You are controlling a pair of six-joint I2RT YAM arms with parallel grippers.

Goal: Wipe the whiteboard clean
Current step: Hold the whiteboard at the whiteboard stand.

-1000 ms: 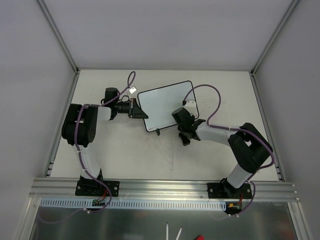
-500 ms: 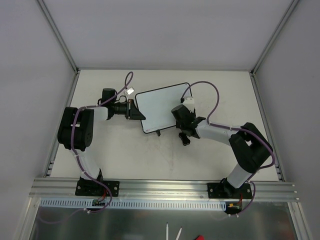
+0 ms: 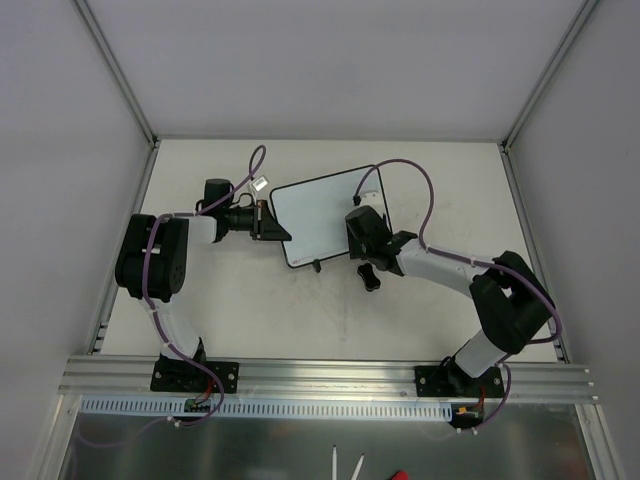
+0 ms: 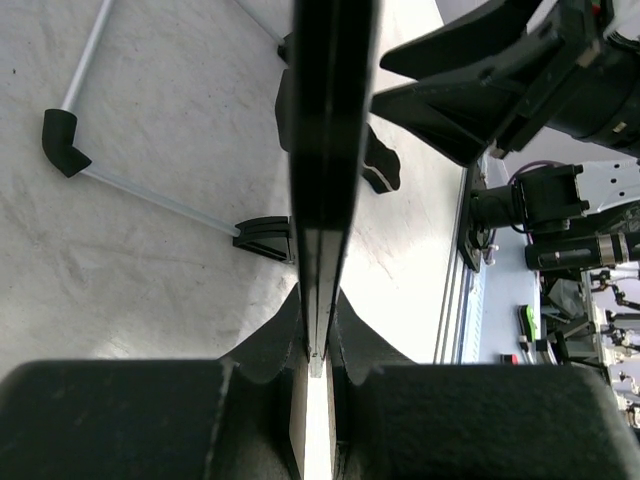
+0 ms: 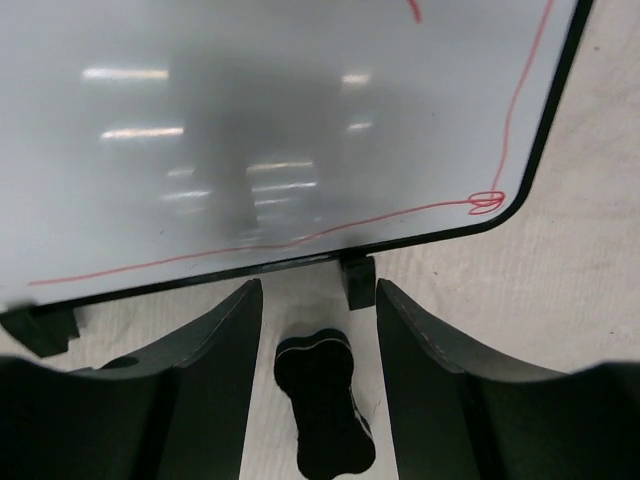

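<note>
Firmly, left claw [image 3: 270, 222] pinches the whiteboard [image 3: 325, 210] edge; right claw [image 5: 318, 295] parted, empty, over eraser [image 5: 322, 405].

Robot lab, a test cell. Left arm [image 3: 155, 255] and right arm [image 3: 440, 268] are bolted to an aluminium rail [image 3: 330, 375] at the counter [image 3: 330, 320] edge. Plain white walls [image 3: 330, 60] hang on metal posts [image 3: 115, 70], and purple cables [image 3: 431, 200] run exposed. Rigs and gear [image 4: 560, 200] stand beyond the cell.
</note>
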